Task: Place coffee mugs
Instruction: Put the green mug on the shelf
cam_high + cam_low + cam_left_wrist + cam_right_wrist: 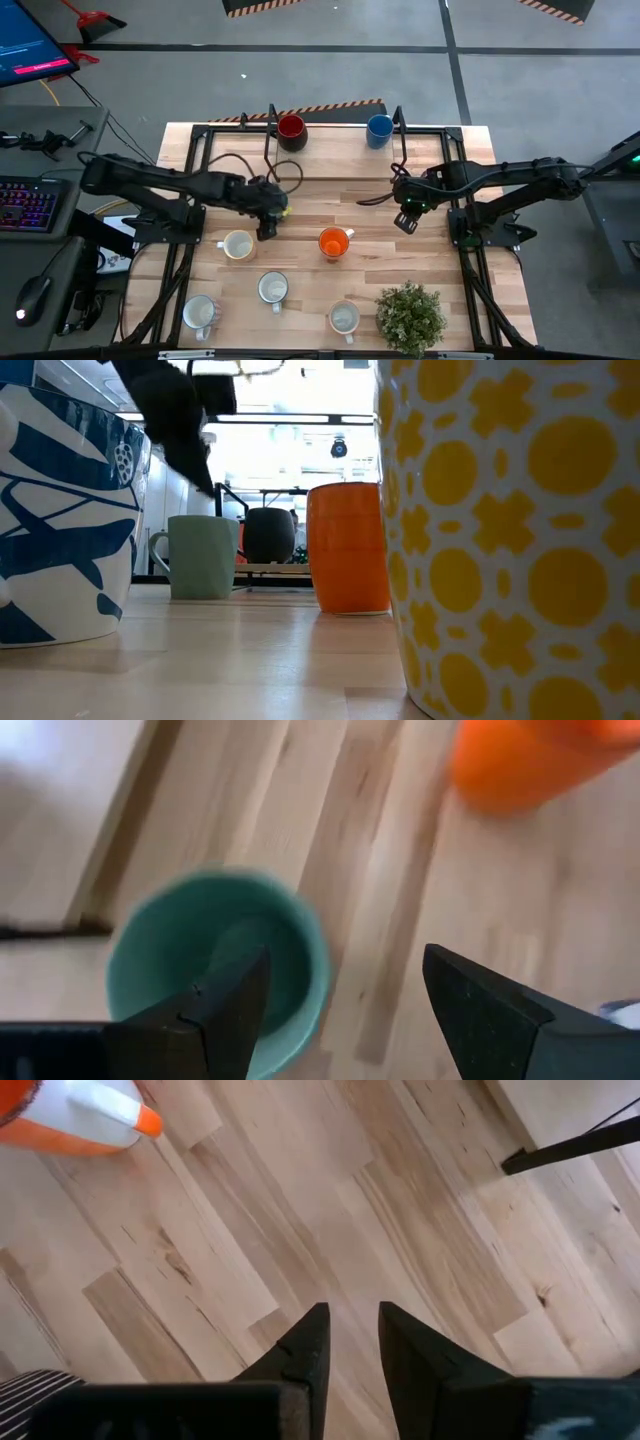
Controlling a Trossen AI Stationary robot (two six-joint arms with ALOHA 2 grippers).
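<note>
A teal green mug (238, 245) stands upright on the wooden table left of centre, and the left wrist view shows it from above (215, 955). My left gripper (268, 226) hangs open just over it (345, 985), one finger above the mug's mouth and the other over bare wood; the low view shows the fingers clear of the rim (203, 520). An orange mug (334, 242) stands at the centre. My right gripper (405, 222) hovers to the right of it over bare wood, its fingers (352, 1330) a little apart with nothing between them.
A dark red mug (290, 128) and a blue mug (379, 130) stand at the far edge. Three white mugs (273, 289), (200, 312), (344, 318) and a potted plant (410, 315) stand along the near side. Bare wood lies between the orange mug and the far mugs.
</note>
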